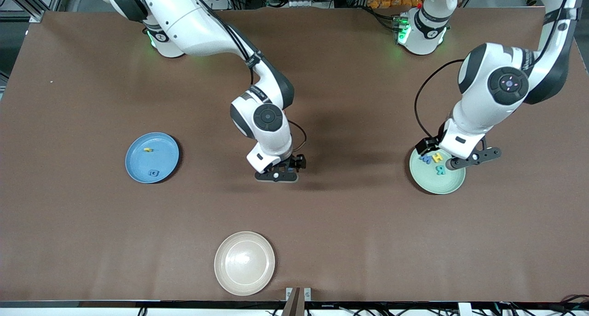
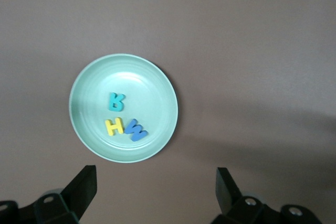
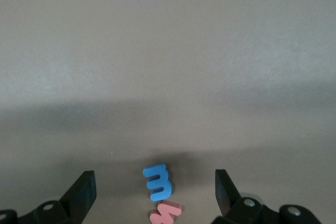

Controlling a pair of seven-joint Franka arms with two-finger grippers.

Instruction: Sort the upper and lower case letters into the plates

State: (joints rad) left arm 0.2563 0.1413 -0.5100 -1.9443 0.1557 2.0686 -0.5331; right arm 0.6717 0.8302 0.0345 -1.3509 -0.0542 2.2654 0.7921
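Now, two arms poised over a brown table, letters partly sorted.

Toward the right arm's end, the sky blue plate holds a small yellow letter and a dark blue one, too tiny to read. The cream plate sits at the table's camera-side edge, near its middle. The right gripper hangs low over the table's centre, fingers spread, with a blue letter and a pink-red one lying touching on the table between them. Toward the left arm's end, the mint green plate carries a teal letter, a yellow H and a blue W. The left gripper hovers over that plate's rim, fingers wide apart and holding nothing.
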